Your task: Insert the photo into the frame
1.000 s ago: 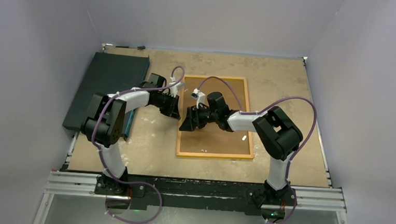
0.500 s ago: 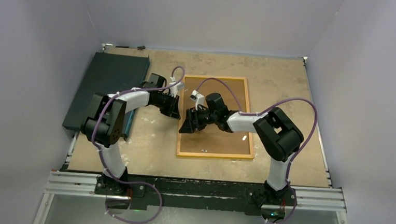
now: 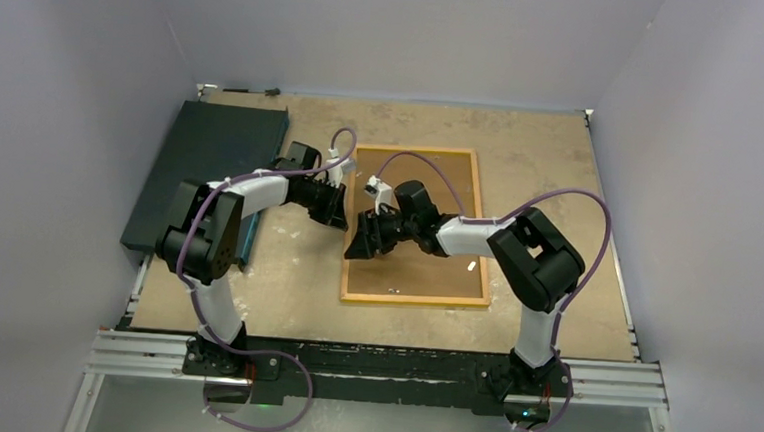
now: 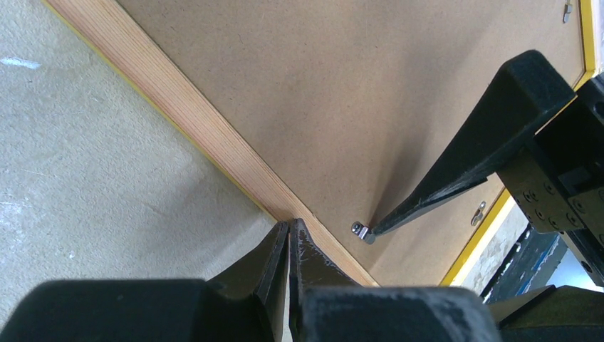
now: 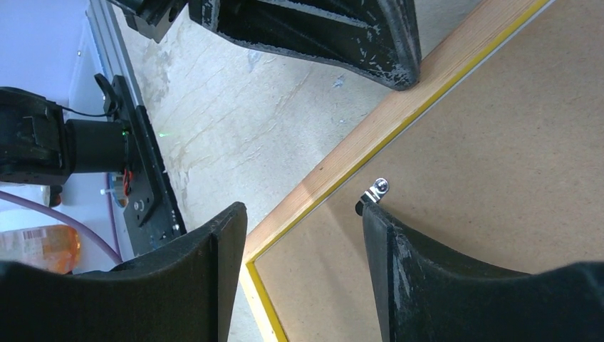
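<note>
The frame (image 3: 413, 299) lies face down mid-table, wood-toned back up, with a brown backing board (image 3: 425, 269) inside it. My left gripper (image 3: 341, 219) is shut with nothing in it. Its tips (image 4: 288, 226) rest against the frame's left wooden rail (image 4: 192, 117). My right gripper (image 5: 300, 210) is open over the same rail. One of its fingers is inside the frame, and that fingertip touches a small metal tab (image 5: 377, 189) on the board. The other finger hangs outside the rail. I cannot make out the photo in any view.
A dark flat slab (image 3: 206, 165) lies at the back left. A narrow blue strip (image 3: 248, 236) shows beside it under the left arm; I cannot tell what it is. More metal tabs (image 3: 471, 266) sit on the board. Walls enclose the table on three sides.
My right gripper has narrowed a little and crept slightly left along the board toward the tab. The left gripper stays shut on the rail.
</note>
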Tool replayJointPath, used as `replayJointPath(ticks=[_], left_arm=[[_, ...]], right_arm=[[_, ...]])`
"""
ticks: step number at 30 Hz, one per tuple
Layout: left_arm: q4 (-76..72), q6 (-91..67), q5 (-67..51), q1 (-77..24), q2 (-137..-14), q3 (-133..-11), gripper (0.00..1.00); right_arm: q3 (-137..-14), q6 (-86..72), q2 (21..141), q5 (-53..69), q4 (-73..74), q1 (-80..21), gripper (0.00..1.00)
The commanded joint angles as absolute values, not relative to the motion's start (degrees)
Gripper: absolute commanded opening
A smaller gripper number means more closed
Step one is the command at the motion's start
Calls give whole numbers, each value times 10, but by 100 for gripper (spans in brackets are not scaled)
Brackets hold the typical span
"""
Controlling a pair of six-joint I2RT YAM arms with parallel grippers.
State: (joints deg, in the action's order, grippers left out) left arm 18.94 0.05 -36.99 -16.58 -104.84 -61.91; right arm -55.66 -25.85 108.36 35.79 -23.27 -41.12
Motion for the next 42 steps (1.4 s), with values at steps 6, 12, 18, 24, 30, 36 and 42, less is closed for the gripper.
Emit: replayJointPath(ticks=[6, 12, 18, 24, 30, 36, 42], left_arm=[[159, 4, -363, -177, -1032, -608, 2], [160, 4, -361, -177, -1024, -607, 2], [159, 4, -362, -177, -1021, -605, 2], [160, 4, -363, -177, -1021, -606, 2], [162, 4, -364, -177, -1020, -609, 2], [165, 4, -363, -177, -1018, -611, 1], [165, 4, -365, -177, -1018, -612, 1]], right_arm=[[-556, -257, 1079, 368, -232, -422, 63], [-570, -252, 1088, 349, -225, -422, 63], [-580, -250, 1103, 349, -227, -422, 63], [-589, -255, 1113, 351, -235, -423, 62], [-589, -257, 1110, 343, -242, -423, 62], [-588, -263, 1113, 340, -254, -422, 62], [-588, -270, 1116, 334, -268, -422, 61]])
